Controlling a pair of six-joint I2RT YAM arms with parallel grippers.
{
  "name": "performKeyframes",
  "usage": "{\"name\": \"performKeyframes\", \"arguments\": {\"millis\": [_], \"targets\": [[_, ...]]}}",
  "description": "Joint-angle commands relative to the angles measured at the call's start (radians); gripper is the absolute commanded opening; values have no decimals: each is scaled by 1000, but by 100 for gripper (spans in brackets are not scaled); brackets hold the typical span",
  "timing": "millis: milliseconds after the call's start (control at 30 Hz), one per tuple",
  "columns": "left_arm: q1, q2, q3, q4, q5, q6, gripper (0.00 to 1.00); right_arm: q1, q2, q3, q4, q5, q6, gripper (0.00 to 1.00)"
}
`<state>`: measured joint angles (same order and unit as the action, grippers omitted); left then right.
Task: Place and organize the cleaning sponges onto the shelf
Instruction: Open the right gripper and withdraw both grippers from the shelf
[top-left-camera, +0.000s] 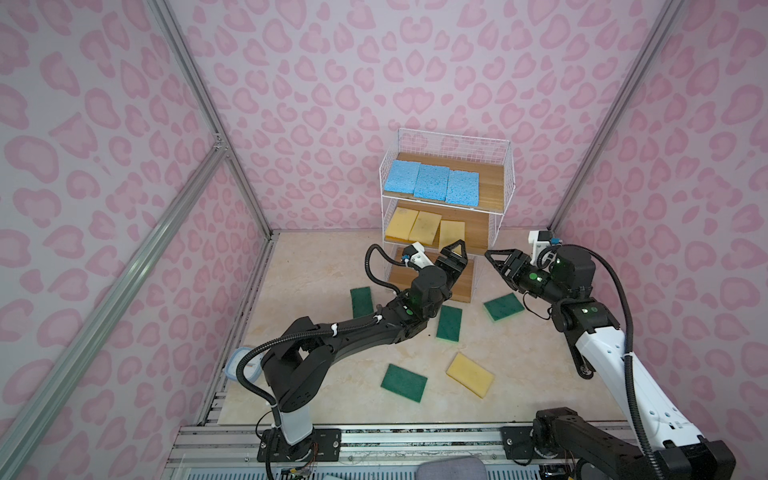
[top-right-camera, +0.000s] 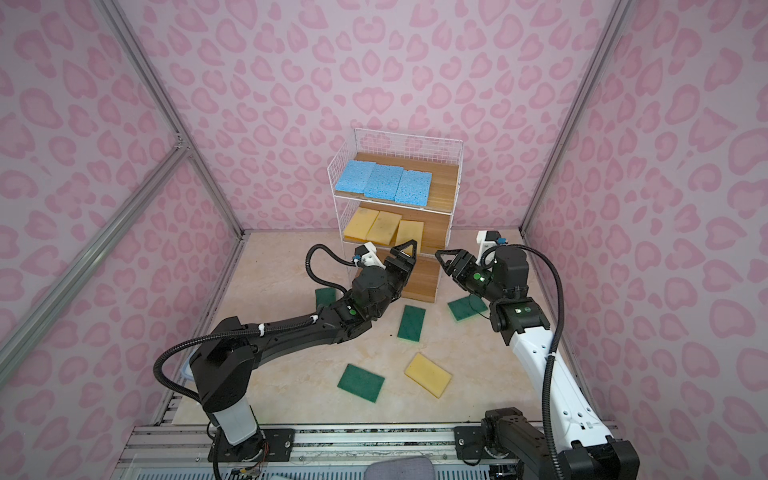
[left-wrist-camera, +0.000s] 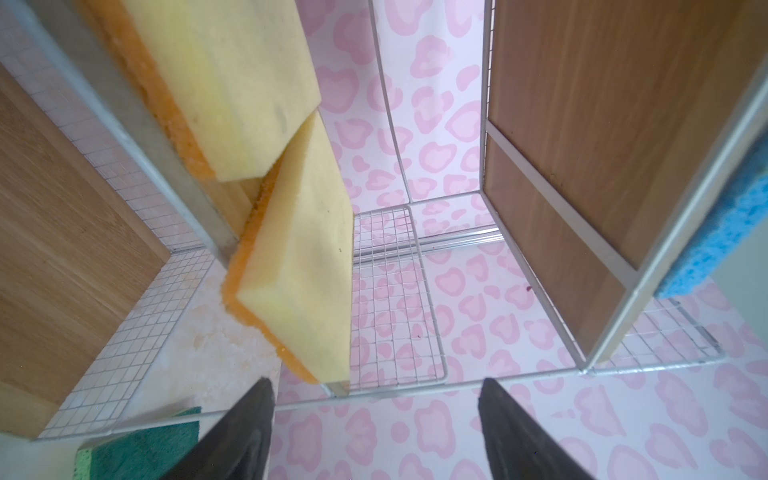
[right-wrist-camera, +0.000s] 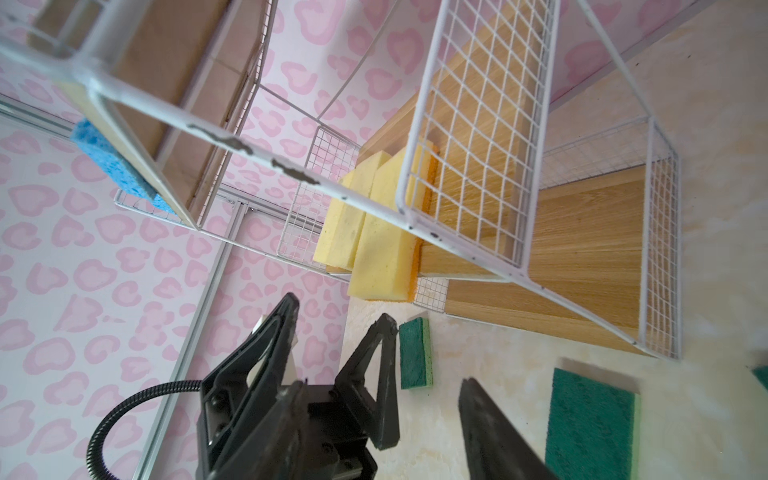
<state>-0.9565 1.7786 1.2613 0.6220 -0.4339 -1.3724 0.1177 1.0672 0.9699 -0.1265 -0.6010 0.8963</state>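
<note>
Closest to the lens in the L wrist view were the L gripper's (left-wrist-camera: 376, 380) two dark fingers (left-wrist-camera: 245, 424), set wide apart w/ nothing btw them. Straight ahead, just past the tips, lay a yellow sponge (left-wrist-camera: 299, 270) on the shelf's (top-left-camera: 492, 187) middle board, its near end sticking out over the front wire. In both top views it was the right-most of three yellow sponges (top-left-camera: 424, 226) in a row there, w/ bare board beside it. Three blue sponges (top-left-camera: 432, 183) covered most of the top board; the bottom board looked bare. The R gripper (top-left-camera: 496, 259) hung near the shelf's right front corner, its fingers also apart and empty in the R wrist view. On the table (top-left-camera: 357, 374) lay one loose yellow sponge (top-left-camera: 469, 374) and four green sponges (top-left-camera: 449, 323). Prob. next pick = the right-most yellow one on the shelf. The loose one lay behind both grippers, back toward the arm bases, while both pointed at the shelf, so either arm would need to swing round. Its long axis ran diagonally, far-left to near-right in the top views. It sat nearer the R arm's base, so R looked better placed. No brand, label or writing was legible anywhere.
</note>
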Motion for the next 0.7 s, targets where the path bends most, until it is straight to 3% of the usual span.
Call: {"name": "performKeyframes", "arguments": {"millis": [0,200,367,467,667], "targets": [[-3,-59,-28,-12,27,86,79,-1,-10,2,-46,40,-57,59],[-25,-229,-107,-131,21,299,69,-1,-19,9,-130,168,-174,56],[-17,-390,-121,-332,67,580,62,1,-40,9,-113,242,-256,52],[50,-462,-119,-508,140,666,61,6,-49,-2,-65,270,-280,48],[294,-630,-214,-576,267,716,55,37,5,29,-4,261,-307,45]]}}
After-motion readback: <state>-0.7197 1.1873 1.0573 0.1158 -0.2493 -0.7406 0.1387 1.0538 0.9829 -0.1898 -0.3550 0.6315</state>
